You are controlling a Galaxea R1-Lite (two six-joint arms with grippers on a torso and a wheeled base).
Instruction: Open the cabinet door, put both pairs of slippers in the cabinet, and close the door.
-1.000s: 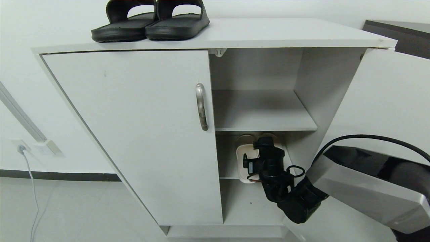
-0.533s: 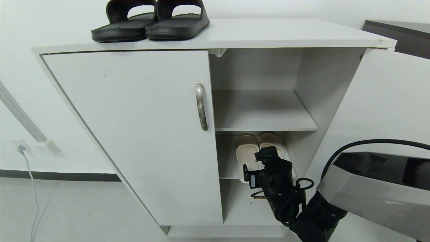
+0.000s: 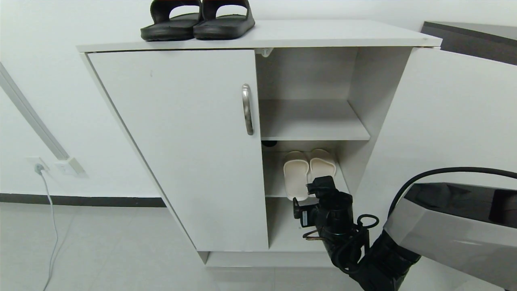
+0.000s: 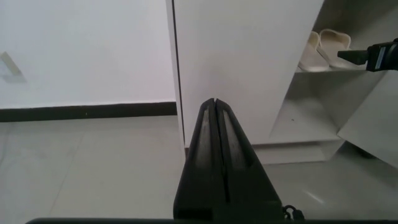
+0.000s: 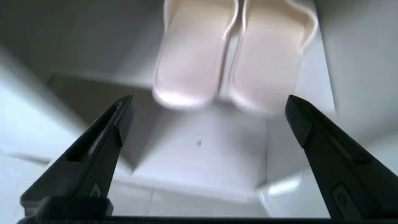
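left gripper [image 4: 214, 112]: fingers pressed together, empty, low before the cabinet [image 3: 169, 141]. black slippers [image 3: 198, 22]: on the cabinet top, left half. white slippers [image 3: 309, 171]: side by side at the second shelf's front edge. right gripper [image 5: 209, 107]: spread wide, empty, just outside them.

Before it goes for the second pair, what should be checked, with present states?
1. White slippers on the lower shelf, clear of the right pincer: ok.
2. Right pincer open, empty: ok.
3. Black slippers on the cabinet top, nothing over them: ok.
4. Right door open: ok.
5. Upper shelf bare: ok.
6. Left pincer shut, holding nothing: ok.
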